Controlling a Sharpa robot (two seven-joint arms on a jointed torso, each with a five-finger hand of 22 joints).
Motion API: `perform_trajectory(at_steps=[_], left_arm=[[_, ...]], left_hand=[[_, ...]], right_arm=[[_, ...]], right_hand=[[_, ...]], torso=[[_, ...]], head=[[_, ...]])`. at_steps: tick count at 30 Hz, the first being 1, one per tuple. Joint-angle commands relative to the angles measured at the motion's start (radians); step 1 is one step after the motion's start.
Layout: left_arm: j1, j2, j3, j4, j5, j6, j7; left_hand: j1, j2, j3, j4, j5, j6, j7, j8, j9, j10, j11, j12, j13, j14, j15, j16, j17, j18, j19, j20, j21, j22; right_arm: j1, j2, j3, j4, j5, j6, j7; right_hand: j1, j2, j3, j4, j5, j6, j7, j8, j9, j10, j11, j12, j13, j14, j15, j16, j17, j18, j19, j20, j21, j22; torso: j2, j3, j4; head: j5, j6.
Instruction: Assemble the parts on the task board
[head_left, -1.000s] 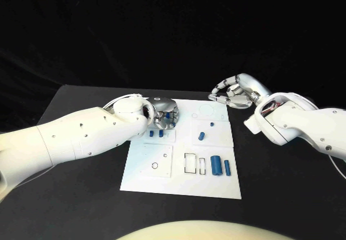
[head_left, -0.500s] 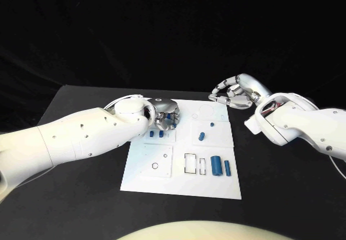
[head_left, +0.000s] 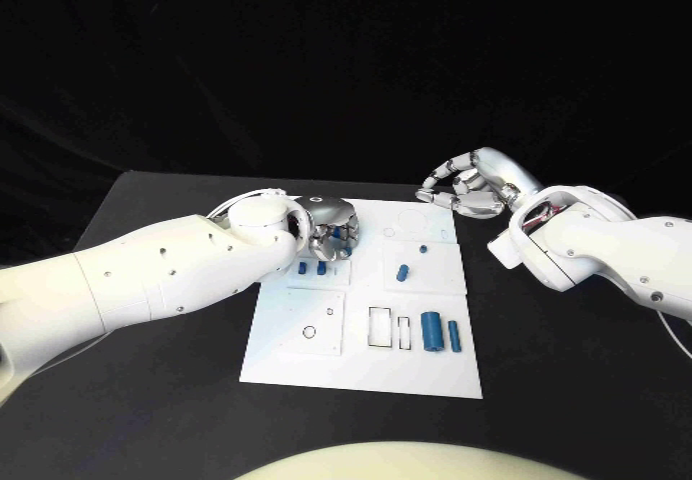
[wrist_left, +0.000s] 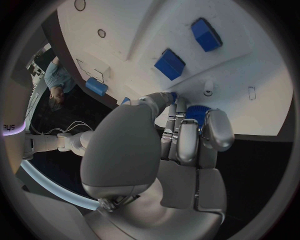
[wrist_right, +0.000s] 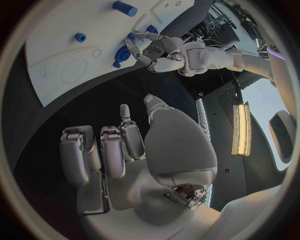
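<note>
Little has moved since half a second ago; a second ago the left hand (head_left: 330, 230) sat a touch closer to 12 o'clock on the board (head_left: 361, 370), and since then it has stayed at the same height over the far-left corner, its fingers (wrist_left: 187, 140) now curled downward. From its wrist view the fingers close around a small blue part (wrist_left: 195, 112) at their tips, pressed against the board surface near a small white peg (wrist_left: 208, 88). So this hand has hold of that part, fingers drawn in tight.

Right hand (head_left: 464, 187) hangs above the black surface (head_left: 173, 400) just past the board's 1 o'clock corner, unchanged. Its fingers (wrist_right: 112, 150) are loosely curled and apart, with nothing between them.

On the board, two blue blocks (head_left: 310, 267) lie side by side just at 6 o'clock of the left hand. Toward 3 o'clock of them sits a short blue cylinder (head_left: 404, 270), with a tiny blue piece (head_left: 424, 247) beyond it at 1 o'clock. Nearer the robot, at about 4 o'clock on the board, a thick blue cylinder (head_left: 431, 330) and a thinner blue rod (head_left: 454, 335) lie parallel, just beside a rectangular outline (head_left: 381, 326). A square plate (head_left: 315, 322) with a small ring mark occupies the board's 8 o'clock region.
</note>
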Motion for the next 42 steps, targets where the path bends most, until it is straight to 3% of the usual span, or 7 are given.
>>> perform_trajectory(at_steps=[1, 12, 23, 32, 42], left_arm=[[-0.008, 0.007, -0.005, -0.002, 0.006, 0.047, 0.0], [-0.013, 0.011, -0.007, -0.008, 0.01, 0.042, 0.002], [-0.013, 0.009, -0.007, -0.009, 0.01, 0.011, 0.004], [-0.015, 0.002, -0.007, -0.005, 0.024, -0.068, 0.033], [-0.015, -0.024, -0.006, 0.018, 0.042, -0.128, 0.053]], left_hand=[[-0.011, 0.003, 0.003, 0.0, -0.005, -0.006, 0.0, -0.004, -0.001, 0.007, 0.002, -0.005, -0.005, 0.001, 0.004, 0.006, 0.0, -0.007, 0.0, 0.003, 0.003, 0.001], [-0.015, 0.022, 0.014, -0.013, -0.006, 0.04, 0.005, 0.006, 0.004, 0.04, -0.006, -0.012, -0.01, 0.003, -0.001, 0.011, 0.002, -0.006, 0.002, 0.002, 0.005, 0.004], [-0.007, 0.042, 0.028, -0.05, -0.007, 0.09, 0.012, 0.013, 0.009, 0.098, -0.02, -0.022, -0.01, 0.007, -0.014, 0.017, 0.007, -0.01, 0.011, -0.01, 0.015, 0.018], [-0.027, 0.026, 0.047, -0.064, -0.006, 0.088, 0.02, -0.007, 0.003, 0.104, -0.01, -0.074, -0.026, 0.008, -0.006, 0.018, 0.003, -0.01, 0.012, -0.006, 0.018, 0.021], [-0.034, 0.022, 0.052, -0.067, -0.006, 0.095, 0.02, -0.009, 0.003, 0.116, -0.009, -0.085, -0.028, 0.012, -0.006, 0.022, 0.008, -0.011, 0.016, -0.005, 0.022, 0.027]], right_arm=[[-0.001, 0.0, 0.0, 0.002, -0.012, 0.01, 0.004], [-0.001, 0.0, 0.0, 0.001, -0.012, 0.01, 0.003], [-0.001, 0.0, 0.0, 0.001, -0.013, 0.01, 0.002], [-0.001, 0.0, 0.0, 0.0, -0.014, 0.009, 0.002], [-0.001, -0.001, 0.0, 0.0, -0.016, 0.007, 0.002]], right_hand=[[-0.002, 0.003, 0.0, -0.002, 0.004, -0.006, -0.002, 0.004, 0.002, -0.003, -0.002, 0.001, 0.074, 0.088, -0.007, -0.005, 0.198, -0.001, 0.076, -0.006, -0.005, 0.233], [-0.002, 0.003, 0.0, -0.002, 0.005, -0.004, -0.002, 0.005, 0.003, -0.002, -0.003, 0.002, 0.075, 0.088, -0.008, -0.005, 0.198, -0.001, 0.076, -0.006, -0.005, 0.233], [-0.002, 0.004, 0.001, -0.002, 0.005, -0.003, -0.003, 0.006, 0.003, -0.001, -0.003, 0.003, 0.076, 0.088, -0.008, -0.005, 0.197, -0.001, 0.076, -0.006, -0.006, 0.233], [-0.002, 0.004, 0.001, -0.002, 0.005, -0.003, -0.003, 0.006, 0.003, -0.001, -0.003, 0.003, 0.076, 0.088, -0.008, -0.005, 0.197, -0.001, 0.076, -0.006, -0.006, 0.233], [-0.002, 0.005, 0.001, -0.002, 0.005, -0.003, -0.003, 0.006, 0.004, 0.001, -0.003, 0.004, 0.077, 0.088, -0.008, -0.005, 0.198, -0.001, 0.076, -0.006, -0.005, 0.233]], torso=[[0.0, -0.001, -0.0004], [0.0, -0.0005, 0.0006], [-0.001, -0.0007, 0.0009], [-0.001, -0.0013, 0.0015], [0.0, -0.0014, 0.0006]], head=[[-0.001, -0.002], [-0.005, -0.003], [-0.006, -0.003], [-0.004, 0.0], [-0.003, 0.003]])
